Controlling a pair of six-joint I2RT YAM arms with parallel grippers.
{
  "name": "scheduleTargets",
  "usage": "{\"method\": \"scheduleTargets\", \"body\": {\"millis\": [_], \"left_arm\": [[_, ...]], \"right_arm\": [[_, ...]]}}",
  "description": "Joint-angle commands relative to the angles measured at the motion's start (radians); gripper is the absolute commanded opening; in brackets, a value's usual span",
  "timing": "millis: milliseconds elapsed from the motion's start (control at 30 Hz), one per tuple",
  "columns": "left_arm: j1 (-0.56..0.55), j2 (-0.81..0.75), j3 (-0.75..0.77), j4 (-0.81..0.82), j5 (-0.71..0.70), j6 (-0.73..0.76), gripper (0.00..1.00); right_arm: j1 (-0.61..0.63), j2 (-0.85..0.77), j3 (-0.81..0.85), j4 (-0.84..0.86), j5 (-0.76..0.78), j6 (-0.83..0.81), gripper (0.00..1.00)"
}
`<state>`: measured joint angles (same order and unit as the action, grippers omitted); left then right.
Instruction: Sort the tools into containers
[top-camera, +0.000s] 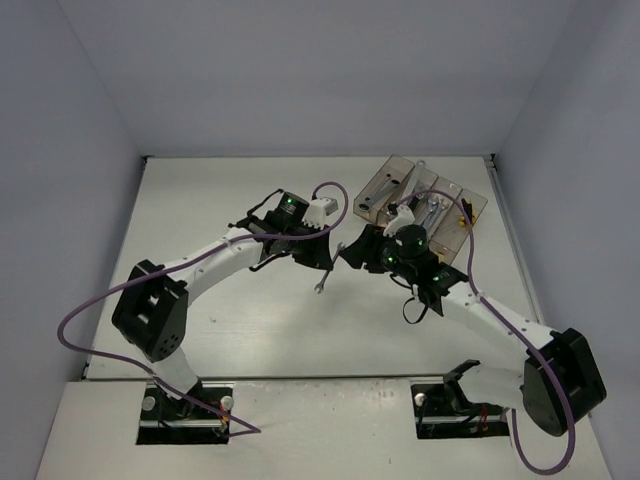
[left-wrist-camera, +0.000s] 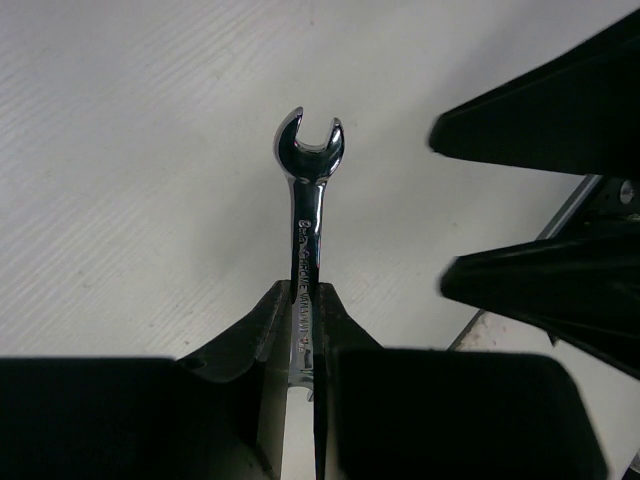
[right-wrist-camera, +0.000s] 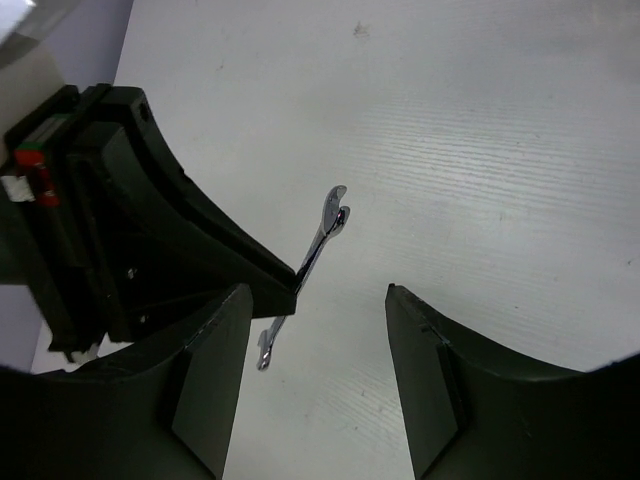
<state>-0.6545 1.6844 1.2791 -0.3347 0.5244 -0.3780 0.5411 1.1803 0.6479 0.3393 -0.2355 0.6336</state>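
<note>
Wrench (left-wrist-camera: 308, 190) hangs over the surface (top-camera: 250, 330), clenched mid-shank in the left end effector (left-wrist-camera: 302, 300), long axis jutting straight ahead; right end effector (right-wrist-camera: 318, 292), spread and empty, faces it closely; bins (top-camera: 425, 195) lie just beyond.

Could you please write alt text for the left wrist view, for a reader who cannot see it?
The left gripper, black and two-fingered, is shut on the shank of a small silver metal open-end wrench, its forked head pointing away over the white table. At the right, the right gripper shows two black fingers standing apart.
</note>
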Motion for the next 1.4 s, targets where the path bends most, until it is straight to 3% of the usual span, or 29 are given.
{"method": "scheduleTargets", "body": {"millis": [0, 300, 433, 567, 667, 733, 767, 867, 1033, 1100, 1233, 1367], "left_arm": [[-0.022, -0.09, 0.01, 0.104, 0.036, -0.039, 0.0], [-0.042, -0.094, 0.002, 0.122, 0.046, -0.043, 0.0], [-0.045, -0.09, 0.003, 0.126, 0.047, -0.042, 0.0], [-0.045, -0.091, -0.001, 0.127, 0.013, -0.034, 0.01], [-0.045, -0.092, 0.003, 0.105, -0.044, -0.021, 0.31], [-0.044, -0.103, 0.014, 0.074, -0.088, 0.0, 0.62], [-0.045, -0.109, 0.022, 0.054, -0.114, 0.012, 0.69], [-0.037, -0.165, 0.046, -0.056, -0.273, 0.073, 0.73], [-0.022, -0.286, 0.04, -0.146, -0.535, 0.16, 0.74], [-0.017, -0.361, 0.013, -0.165, -0.64, 0.186, 0.74], [-0.012, -0.482, -0.05, -0.177, -0.716, 0.25, 0.76], [-0.004, -0.628, -0.152, -0.163, -0.809, 0.289, 0.78]], "right_arm": [[0.027, 0.026, 0.049, 0.114, 0.085, 0.012, 0.52], [0.054, 0.103, 0.075, 0.148, 0.11, 0.015, 0.44], [0.059, 0.119, 0.081, 0.157, 0.113, 0.015, 0.18], [0.059, 0.12, 0.089, 0.156, 0.126, 0.003, 0.01], [0.054, 0.116, 0.096, 0.15, 0.151, -0.015, 0.0], [0.039, 0.109, 0.117, 0.126, 0.177, -0.037, 0.0], [0.034, 0.104, 0.12, 0.107, 0.179, -0.048, 0.0], [-0.07, 0.073, 0.174, 0.016, 0.181, -0.097, 0.0], [-0.357, 0.1, 0.321, -0.109, 0.087, -0.186, 0.0], [-0.47, 0.172, 0.419, -0.159, 0.029, -0.225, 0.0], [-0.613, 0.324, 0.534, -0.187, -0.022, -0.254, 0.0], [-0.665, 0.477, 0.646, -0.189, -0.027, -0.253, 0.0]]}}
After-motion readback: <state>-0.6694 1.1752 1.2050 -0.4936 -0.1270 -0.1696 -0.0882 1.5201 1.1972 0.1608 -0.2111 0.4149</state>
